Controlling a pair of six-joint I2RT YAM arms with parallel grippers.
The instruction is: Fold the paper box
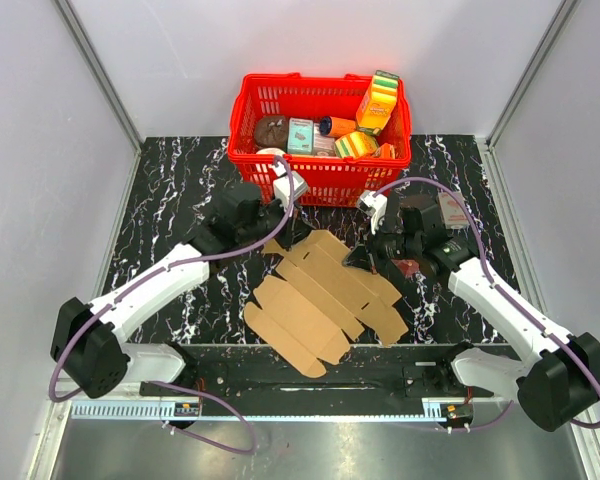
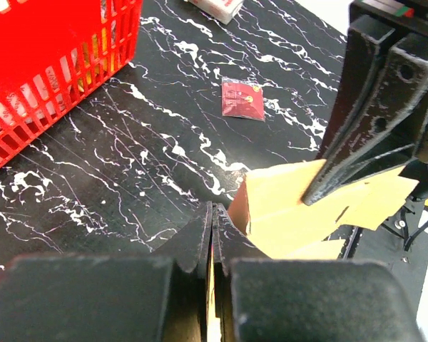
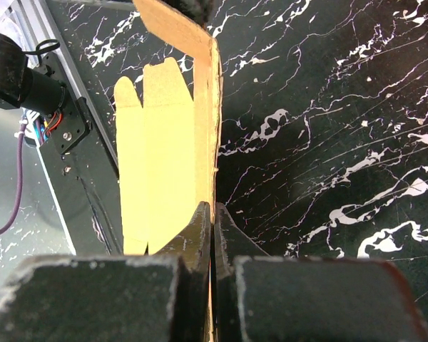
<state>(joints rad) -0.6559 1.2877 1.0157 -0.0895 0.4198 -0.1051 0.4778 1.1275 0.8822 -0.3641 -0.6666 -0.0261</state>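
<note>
The paper box (image 1: 315, 305) is a flat brown die-cut cardboard sheet lying unfolded in the middle of the black marbled table. My left gripper (image 1: 298, 232) sits at the sheet's far corner, shut on it. In the left wrist view a thin cardboard edge runs between the closed fingertips (image 2: 200, 239), and a flap (image 2: 292, 214) stands raised beside them. My right gripper (image 1: 361, 258) is shut on the sheet's far right edge. In the right wrist view the cardboard (image 3: 164, 164) stands on edge, running straight into that gripper (image 3: 213, 209).
A red basket (image 1: 320, 180) holding several groceries stands at the back of the table. A small red packet (image 2: 242, 98) lies on the table by the right arm. A printed box (image 1: 450, 210) sits behind that arm. The metal rail (image 1: 310, 405) runs along the near edge.
</note>
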